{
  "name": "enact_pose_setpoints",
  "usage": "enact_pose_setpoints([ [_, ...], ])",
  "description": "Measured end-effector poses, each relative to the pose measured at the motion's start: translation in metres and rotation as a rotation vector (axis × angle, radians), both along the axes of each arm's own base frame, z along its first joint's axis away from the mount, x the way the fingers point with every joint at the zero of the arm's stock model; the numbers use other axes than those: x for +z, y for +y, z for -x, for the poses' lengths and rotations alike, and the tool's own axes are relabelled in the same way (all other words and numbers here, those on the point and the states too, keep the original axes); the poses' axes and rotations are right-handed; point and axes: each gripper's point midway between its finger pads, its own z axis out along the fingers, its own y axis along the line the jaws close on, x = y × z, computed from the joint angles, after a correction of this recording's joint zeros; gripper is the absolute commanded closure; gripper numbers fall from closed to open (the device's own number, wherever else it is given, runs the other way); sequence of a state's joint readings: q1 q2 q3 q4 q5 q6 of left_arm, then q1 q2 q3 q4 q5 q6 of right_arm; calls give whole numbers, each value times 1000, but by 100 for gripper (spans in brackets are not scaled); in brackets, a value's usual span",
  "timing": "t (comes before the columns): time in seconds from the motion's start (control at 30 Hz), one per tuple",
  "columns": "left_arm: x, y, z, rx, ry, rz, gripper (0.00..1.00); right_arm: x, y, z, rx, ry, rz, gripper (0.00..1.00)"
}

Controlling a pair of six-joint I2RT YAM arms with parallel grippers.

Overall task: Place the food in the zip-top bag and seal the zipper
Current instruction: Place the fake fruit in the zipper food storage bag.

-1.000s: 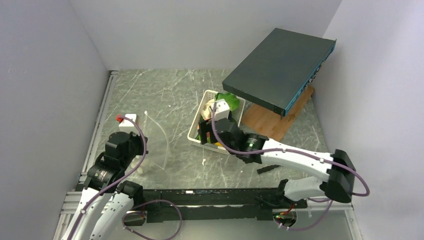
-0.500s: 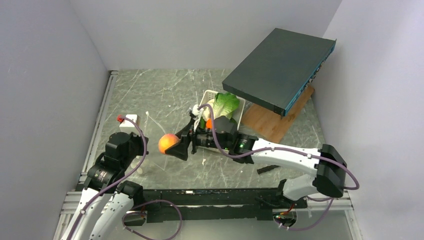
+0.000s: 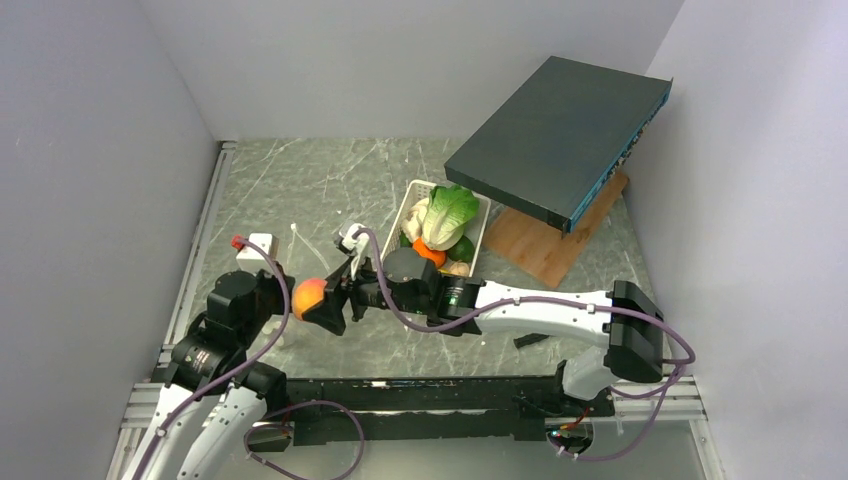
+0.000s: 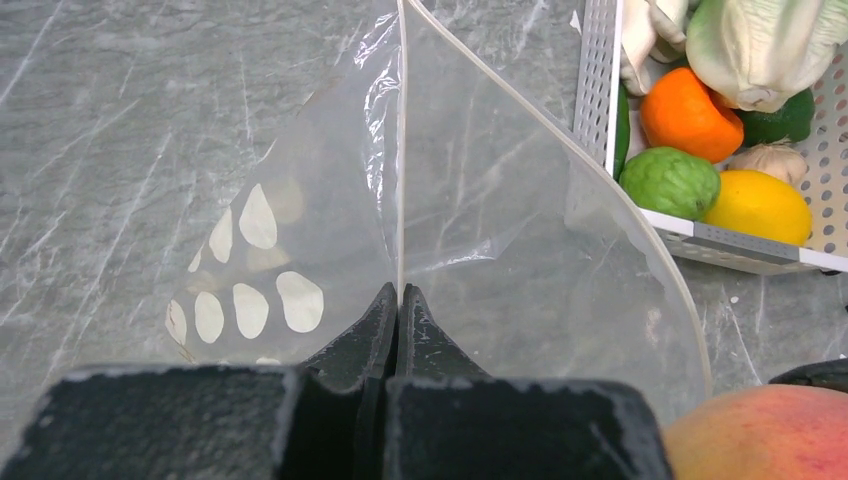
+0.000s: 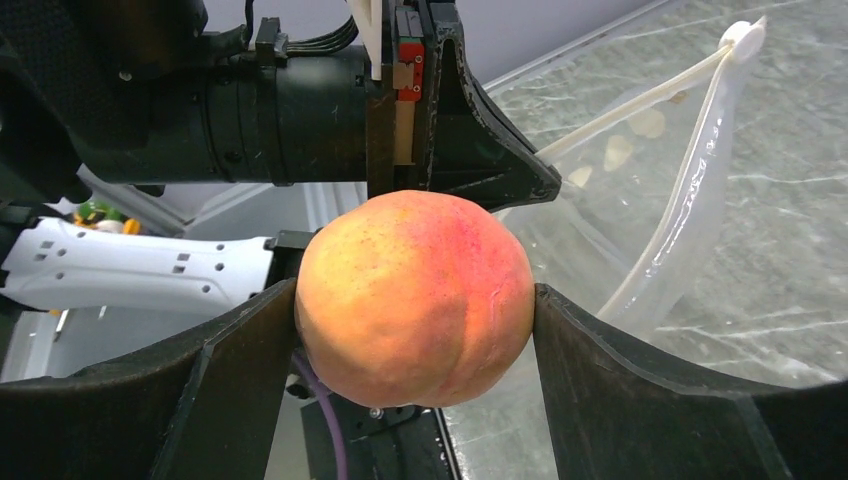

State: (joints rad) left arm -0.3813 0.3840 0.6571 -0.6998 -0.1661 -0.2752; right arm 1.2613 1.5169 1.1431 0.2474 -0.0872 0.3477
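My right gripper (image 3: 318,303) is shut on the peach (image 5: 415,295) and holds it in the air at the open mouth of the clear zip-top bag (image 4: 500,200). My left gripper (image 4: 399,295) is shut on the bag's whitish zipper strip (image 4: 401,150) and holds that rim upright. The peach also shows at the lower right of the left wrist view (image 4: 770,435). The white slotted basket (image 4: 598,80) holds the orange (image 4: 685,112), lime (image 4: 670,180), lemon (image 4: 760,205), lettuce (image 4: 760,40) and a dark green vegetable (image 4: 785,118).
A dark flat box (image 3: 560,135) leans over a wooden board (image 3: 545,245) at the back right. A small white block with a red tip (image 3: 255,243) sits at the left. A small black piece (image 3: 530,338) lies near the right arm.
My right gripper lifted the peach out of the basket and carried it left to the bag's mouth beside the left gripper. The left gripper has kept its hold on the bag.
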Motion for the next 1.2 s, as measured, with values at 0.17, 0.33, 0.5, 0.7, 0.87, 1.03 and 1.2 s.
enact_pose_setpoints([
  [0.17, 2, 5, 2, 21, -19, -6, 100, 3, 6, 4, -34, -52, 31, 77],
  [0.33, 0, 9, 4, 32, -23, -15, 100, 3, 9, 7, -72, -101, 57, 76],
  [0.5, -3, 10, 5, 32, -18, -25, 100, -7, 9, -1, -166, -130, 90, 77],
  [0.7, 8, 0, 8, -10, -65, 22, 100, -56, -5, -32, -316, -148, 221, 76],
  [0.87, 12, -1, 9, -21, -84, 35, 100, -72, -14, -36, -340, -150, 272, 59],
  [1.03, 13, -2, 9, -24, -84, 38, 100, -72, -11, -31, -312, -137, 263, 17],
  [1.2, 13, -4, 10, -32, -84, 39, 100, -73, -8, -26, -286, -118, 258, 1],
])
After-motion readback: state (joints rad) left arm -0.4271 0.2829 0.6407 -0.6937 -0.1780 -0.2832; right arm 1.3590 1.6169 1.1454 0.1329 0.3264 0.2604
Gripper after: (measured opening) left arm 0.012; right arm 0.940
